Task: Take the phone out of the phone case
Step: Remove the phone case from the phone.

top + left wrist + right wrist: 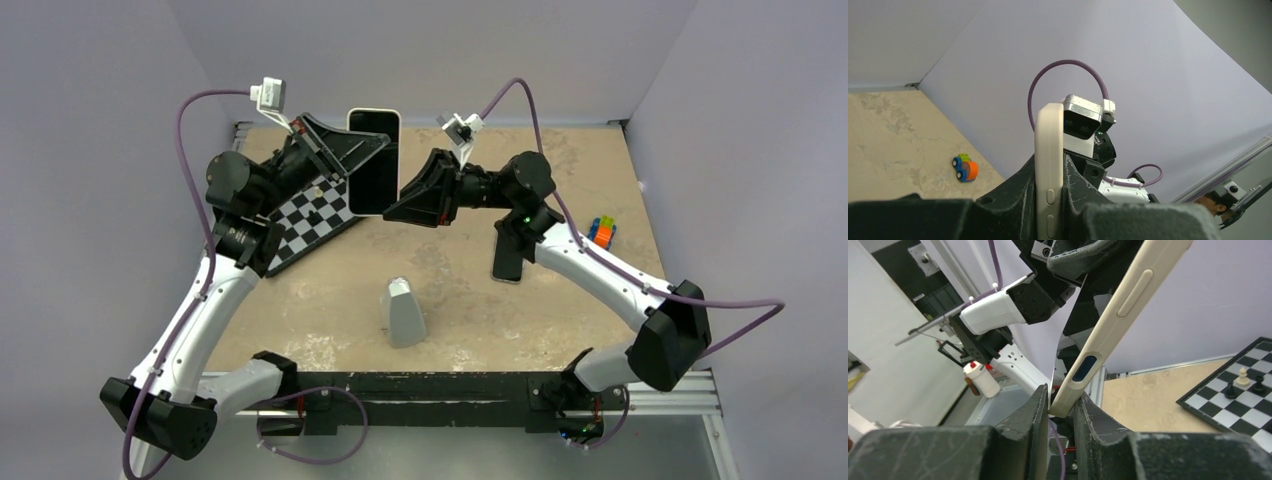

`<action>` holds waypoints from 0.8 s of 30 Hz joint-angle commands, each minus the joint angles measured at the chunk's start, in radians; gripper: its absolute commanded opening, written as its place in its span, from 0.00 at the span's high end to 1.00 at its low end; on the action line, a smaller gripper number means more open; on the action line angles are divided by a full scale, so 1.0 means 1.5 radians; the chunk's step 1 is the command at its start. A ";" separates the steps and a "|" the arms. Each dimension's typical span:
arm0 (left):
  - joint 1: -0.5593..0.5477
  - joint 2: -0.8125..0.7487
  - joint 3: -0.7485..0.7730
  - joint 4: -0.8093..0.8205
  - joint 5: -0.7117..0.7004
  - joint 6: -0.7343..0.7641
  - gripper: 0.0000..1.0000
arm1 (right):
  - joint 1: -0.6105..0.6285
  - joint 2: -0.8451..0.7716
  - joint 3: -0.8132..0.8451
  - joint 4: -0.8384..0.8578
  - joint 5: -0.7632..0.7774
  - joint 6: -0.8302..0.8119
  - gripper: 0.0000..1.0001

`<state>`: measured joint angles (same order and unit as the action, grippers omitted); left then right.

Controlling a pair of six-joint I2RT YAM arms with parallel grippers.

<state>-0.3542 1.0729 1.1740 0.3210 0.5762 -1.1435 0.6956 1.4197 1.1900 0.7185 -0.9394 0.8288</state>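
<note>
Held above the back of the worktop [560, 310], the phone [375, 165] sat in its case [373, 110], screen facing the top camera; left tool [1049, 175] was pinched on the case's long edge, near the side buttons; right tool [1060, 407] was pinched on one corner of the case, which leaned between its fingers; grey block [405, 312] stood mid-worktop; second black phone [508, 255] lay beside the right arm; chessboard [310, 215] lay under the left arm.
</note>
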 commanded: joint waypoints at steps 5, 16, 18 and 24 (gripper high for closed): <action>0.001 0.000 0.025 0.041 0.008 -0.206 1.00 | 0.069 -0.049 0.037 -0.245 0.148 -0.448 1.00; 0.000 0.006 0.001 0.123 0.040 -0.360 1.00 | 0.105 -0.015 0.058 -0.292 0.344 -0.736 1.00; 0.000 0.006 -0.004 0.140 0.050 -0.377 1.00 | 0.105 -0.001 0.077 -0.300 0.345 -0.756 1.00; 0.000 0.031 0.008 0.234 0.118 -0.415 1.00 | 0.105 0.011 0.131 -0.351 0.321 -0.799 1.00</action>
<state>-0.2909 1.1023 1.1629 0.5732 0.6506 -1.5200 0.8593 1.3296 1.3373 0.2676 -0.6506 -0.1143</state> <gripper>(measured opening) 0.201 0.289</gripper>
